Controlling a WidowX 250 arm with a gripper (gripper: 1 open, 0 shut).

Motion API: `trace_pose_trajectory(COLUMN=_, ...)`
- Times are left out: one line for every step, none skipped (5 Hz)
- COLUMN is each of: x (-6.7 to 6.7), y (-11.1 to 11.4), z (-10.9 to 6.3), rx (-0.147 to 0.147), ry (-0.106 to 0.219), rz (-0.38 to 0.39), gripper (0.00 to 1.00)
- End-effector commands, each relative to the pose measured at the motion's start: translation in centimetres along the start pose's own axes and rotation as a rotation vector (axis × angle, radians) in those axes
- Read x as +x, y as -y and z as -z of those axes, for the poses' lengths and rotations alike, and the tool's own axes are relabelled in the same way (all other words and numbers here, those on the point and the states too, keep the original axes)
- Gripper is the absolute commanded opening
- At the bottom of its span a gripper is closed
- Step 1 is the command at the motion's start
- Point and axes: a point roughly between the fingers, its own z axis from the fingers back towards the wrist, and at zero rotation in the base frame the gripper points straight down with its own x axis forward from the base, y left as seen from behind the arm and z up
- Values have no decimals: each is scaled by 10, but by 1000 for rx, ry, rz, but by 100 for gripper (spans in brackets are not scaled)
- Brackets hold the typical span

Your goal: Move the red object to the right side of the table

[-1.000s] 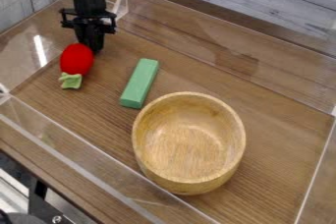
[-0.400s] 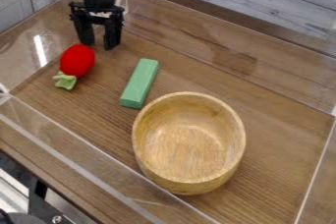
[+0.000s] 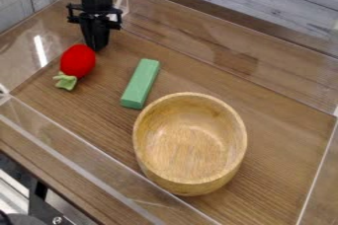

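Red fruit [image 3: 78, 60] lies free on worktop [image 3: 264, 81]; tool [image 3: 97, 39] closed, empty, just behind—must reopen, regrasp.

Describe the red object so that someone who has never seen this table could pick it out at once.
Start at the wooden bowl, the biggest thing on the table, then go past the green block toward the table's left part. There, just in front of the black gripper, lies the red object. It is the only small, round, bright-red thing, with a light-green leafy bit at its lower left.
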Motion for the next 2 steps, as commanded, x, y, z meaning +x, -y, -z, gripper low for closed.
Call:
trace_pose_trajectory(x=-3, y=14, z=-35, rx=44, ry=94, rz=57, gripper=0)
trace_pose_trajectory(x=-8, y=30, z=-58, rx=69, ry=153, rz=102, gripper=0)
